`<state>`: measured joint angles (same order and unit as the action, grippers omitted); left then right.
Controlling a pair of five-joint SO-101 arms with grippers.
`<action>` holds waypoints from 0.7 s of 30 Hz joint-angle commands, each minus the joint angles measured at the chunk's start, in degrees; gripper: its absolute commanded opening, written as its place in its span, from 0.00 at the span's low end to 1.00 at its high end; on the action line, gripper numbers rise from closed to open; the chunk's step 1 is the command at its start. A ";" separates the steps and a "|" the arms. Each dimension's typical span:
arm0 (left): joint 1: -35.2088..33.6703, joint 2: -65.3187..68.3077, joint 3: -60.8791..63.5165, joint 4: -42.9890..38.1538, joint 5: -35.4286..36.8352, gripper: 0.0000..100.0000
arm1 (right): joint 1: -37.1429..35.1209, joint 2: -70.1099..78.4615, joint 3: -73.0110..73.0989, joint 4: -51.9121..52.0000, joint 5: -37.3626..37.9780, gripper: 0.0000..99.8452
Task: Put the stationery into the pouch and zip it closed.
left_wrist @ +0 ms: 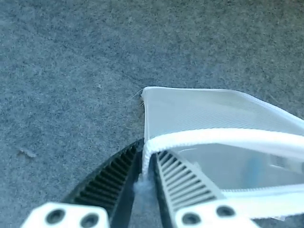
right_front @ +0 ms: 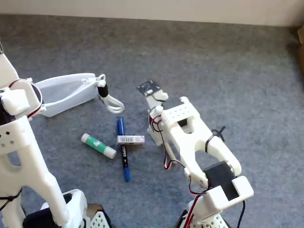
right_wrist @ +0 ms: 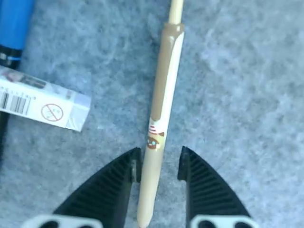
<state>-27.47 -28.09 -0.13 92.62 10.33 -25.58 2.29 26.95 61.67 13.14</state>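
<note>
1. The beige pen (right_wrist: 164, 85) lay on the grey carpet (right_front: 213, 57), well apart from the pouch (right_front: 66, 95). Your right gripper (right_wrist: 159, 159) straddled it near one end, fingers spread, nothing pinched. Closing so far off-centre could have let the long end droop or twist out.
2. The eraser (right_front: 130, 139), blue marker (right_front: 122, 147) and glue stick (right_front: 98, 145) lay nearer the pouch; a low carry might have knocked them.
3. Your left gripper (left_wrist: 148, 152) was clamped on the pouch's rim, at the end away from the zipper pull (right_front: 103, 89); a sagging mouth could have snagged the pen.
</note>
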 commanded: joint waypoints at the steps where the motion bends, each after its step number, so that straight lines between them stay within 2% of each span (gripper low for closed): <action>1: -0.31 -0.48 -0.40 -0.26 0.26 0.01 | -0.31 -3.91 -3.38 -0.04 -0.70 0.14; 9: -0.31 -0.48 -0.40 -0.26 0.53 0.01 | -0.40 -3.65 -2.95 -10.15 -0.88 0.14; 13: -0.31 -0.48 -0.40 -0.26 0.53 0.01 | -1.36 -3.56 -3.30 -12.35 -5.54 0.14; 21: -0.31 -0.48 -0.40 0.00 0.53 0.01 | -2.95 -3.47 -2.86 -18.95 -6.15 0.14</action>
<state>-27.47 -28.09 -0.13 92.62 10.33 -27.78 2.29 26.95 45.85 7.60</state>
